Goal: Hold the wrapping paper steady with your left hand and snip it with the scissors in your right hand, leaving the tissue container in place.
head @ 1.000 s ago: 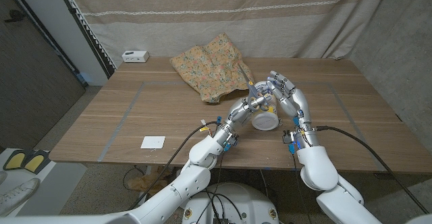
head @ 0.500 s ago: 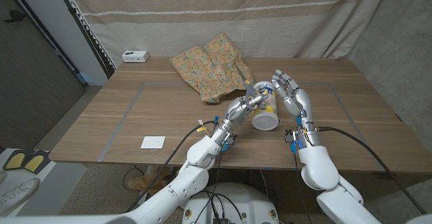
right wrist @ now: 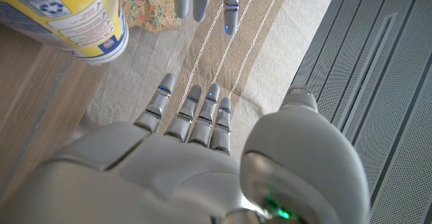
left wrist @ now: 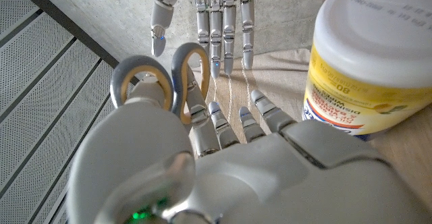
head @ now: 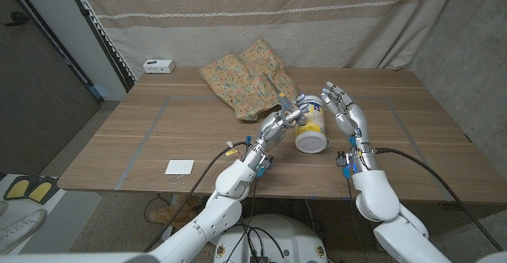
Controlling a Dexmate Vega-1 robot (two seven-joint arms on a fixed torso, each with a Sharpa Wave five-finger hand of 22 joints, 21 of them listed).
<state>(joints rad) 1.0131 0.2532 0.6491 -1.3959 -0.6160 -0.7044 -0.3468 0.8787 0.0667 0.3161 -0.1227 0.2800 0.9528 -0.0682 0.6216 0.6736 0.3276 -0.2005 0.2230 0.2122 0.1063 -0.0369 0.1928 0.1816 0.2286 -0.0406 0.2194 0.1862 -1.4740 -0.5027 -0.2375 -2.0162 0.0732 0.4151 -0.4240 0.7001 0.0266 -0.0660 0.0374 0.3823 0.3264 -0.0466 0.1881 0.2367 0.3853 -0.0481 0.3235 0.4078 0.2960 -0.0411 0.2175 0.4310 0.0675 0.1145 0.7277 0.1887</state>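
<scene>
The left hand (head: 279, 123) holds the scissors (head: 277, 93), blades toward the paper (head: 247, 78) at the table's (head: 142, 136) back. The right hand (head: 343, 112) is wide, holding nothing, beside the lying container (head: 311, 124).

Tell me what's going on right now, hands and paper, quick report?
Left hand holds grey-and-yellow-handled scissors. Right hand open, fingers spread. Floral wrapping paper uncut, unheld. Yellow-and-white tissue container lies between hands.

The left hand (head: 279, 120) grips scissor handles with curled fingers, while the right hand (head: 342, 111) stands raised, fingers spread.
</scene>
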